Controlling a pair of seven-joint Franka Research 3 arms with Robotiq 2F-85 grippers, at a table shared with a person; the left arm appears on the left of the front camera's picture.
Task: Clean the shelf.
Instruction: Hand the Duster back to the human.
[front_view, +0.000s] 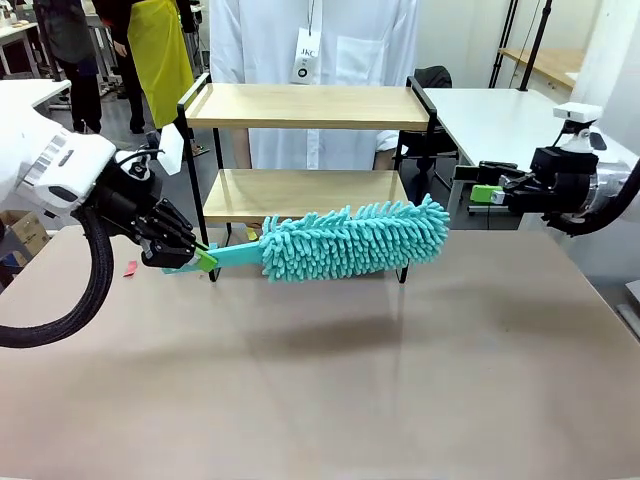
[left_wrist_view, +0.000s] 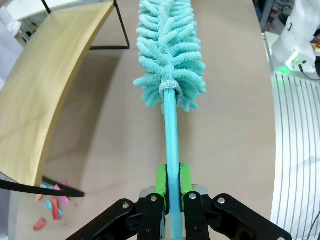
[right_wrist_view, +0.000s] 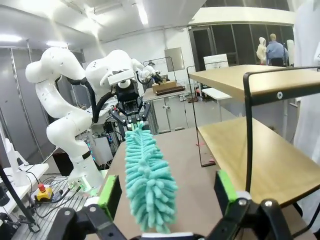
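Note:
The shelf (front_view: 305, 106), two light wood boards in a thin black frame, stands at the table's far side in front of a person in white. My left gripper (front_view: 203, 258) is shut on the teal handle of a fluffy teal duster (front_view: 350, 240). The duster's head lies across the front of the shelf's lower tier, well above the table. In the left wrist view the green pads (left_wrist_view: 160, 180) clamp the handle, and the duster (left_wrist_view: 170, 55) runs away beside the lower board (left_wrist_view: 45, 95). My right gripper (front_view: 478, 194) stands open at the right, off the table, with the duster's tip (right_wrist_view: 150, 190) between its fingers' line of sight.
Small pink, blue and orange scraps (left_wrist_view: 52, 205) lie on the table by the shelf's left foot, also seen as scraps (front_view: 131, 268) in the front view. The brown table (front_view: 330, 380) stretches wide in front. A white table (front_view: 510, 115) stands at the back right.

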